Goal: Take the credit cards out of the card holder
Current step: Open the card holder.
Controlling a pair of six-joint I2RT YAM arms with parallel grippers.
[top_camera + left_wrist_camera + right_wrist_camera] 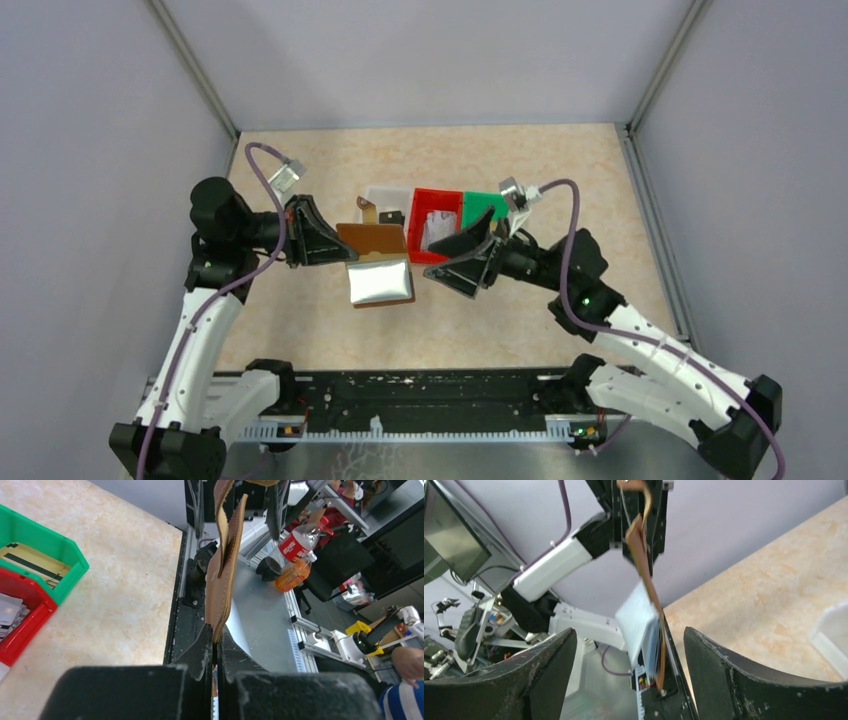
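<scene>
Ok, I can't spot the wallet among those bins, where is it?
Top view: the wallet hangs mid-table, pinched by the left fingers, just left of the red bin, with the open right fingers beside it.

**Top view.** A beige marbled tabletop [580,170] is enclosed by pale lilac walls [420,60]. A metal corner post runs down at upper left [197,68] and another at upper right [663,60]. Near frame centre three bins stand side by side in a row: a clear bin [385,193] on the left, a red bin [437,197] in the middle and a green bin [484,205] on the right.

**Left wrist view.** Beyond the table edge, right of centre in the upper half, a red-labelled cola bottle [297,542] sits just above an orange-drink bottle [292,575]. A dark office chair [340,562] is to their right. A yellow object [360,627] and a blue-and-white striped sleeve [400,700] occupy the lower right.

**Right wrist view.** A dark monitor [449,535] fills the upper left corner.
</scene>
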